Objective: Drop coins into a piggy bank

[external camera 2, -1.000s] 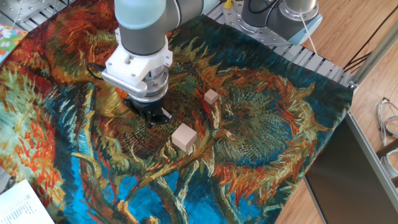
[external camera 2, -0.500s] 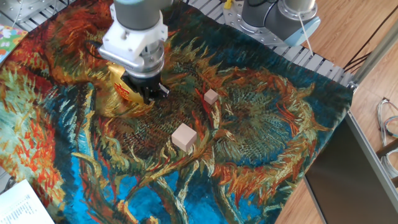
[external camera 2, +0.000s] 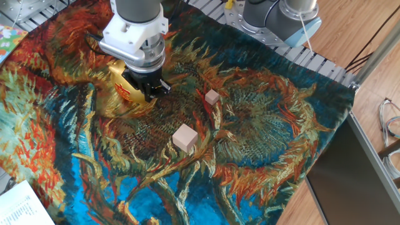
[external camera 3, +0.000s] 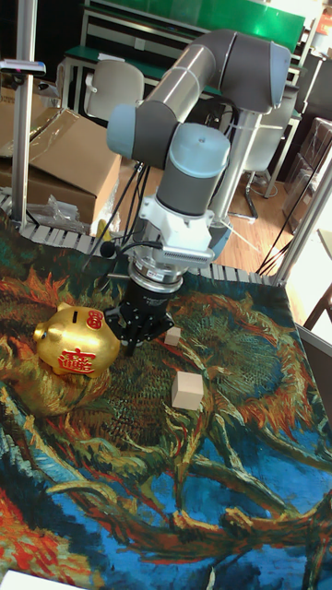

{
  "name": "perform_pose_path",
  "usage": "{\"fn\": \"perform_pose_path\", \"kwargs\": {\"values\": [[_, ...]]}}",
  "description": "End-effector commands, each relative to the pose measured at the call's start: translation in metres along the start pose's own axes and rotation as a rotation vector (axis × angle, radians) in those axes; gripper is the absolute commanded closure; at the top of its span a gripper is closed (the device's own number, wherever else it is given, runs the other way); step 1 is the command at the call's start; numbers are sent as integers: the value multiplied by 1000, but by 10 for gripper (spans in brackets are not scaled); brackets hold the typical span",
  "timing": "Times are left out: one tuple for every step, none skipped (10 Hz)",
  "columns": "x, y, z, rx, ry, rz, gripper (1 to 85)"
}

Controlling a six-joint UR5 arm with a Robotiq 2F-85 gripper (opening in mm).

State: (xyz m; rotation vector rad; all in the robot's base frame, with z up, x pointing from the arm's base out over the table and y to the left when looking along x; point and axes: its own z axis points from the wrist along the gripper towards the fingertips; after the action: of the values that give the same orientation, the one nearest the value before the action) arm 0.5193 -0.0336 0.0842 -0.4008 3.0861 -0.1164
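Observation:
The gold piggy bank (external camera 2: pixel 120 89) stands on the painted cloth at the back left, with red markings on its side (external camera 3: pixel 76 359) and a slot on top. My gripper (external camera 2: pixel 152 92) hangs just right of the bank's rear end, fingertips pointing down well above the cloth (external camera 3: pixel 138 343). The black fingers look drawn together. I can make out no coins between them or anywhere on the cloth.
Two pale wooden cubes lie right of the gripper: a larger one (external camera 2: pixel 185 137) (external camera 3: pixel 188 389) nearer the front and a small one (external camera 2: pixel 212 96) (external camera 3: pixel 172 336) behind it. My own base (external camera 2: pixel 281 15) stands at the back edge. Cardboard boxes (external camera 3: pixel 65 171) sit beyond the table.
The gripper has moved back a little, still beside the piggy bank. The bank, hidden behind the wrist before, now shows.

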Motion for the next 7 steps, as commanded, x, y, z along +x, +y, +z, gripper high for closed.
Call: {"fn": "perform_pose_path", "kwargs": {"values": [[-2,0,-2,-5,-13,12,843],[0,-2,-3,5,-6,15,843],[5,0,-12,4,7,16,843],[10,-2,-19,3,22,18,843],[14,-2,-24,2,32,18,843],[15,0,-29,2,33,20,843],[17,0,-33,8,35,15,843]]}}
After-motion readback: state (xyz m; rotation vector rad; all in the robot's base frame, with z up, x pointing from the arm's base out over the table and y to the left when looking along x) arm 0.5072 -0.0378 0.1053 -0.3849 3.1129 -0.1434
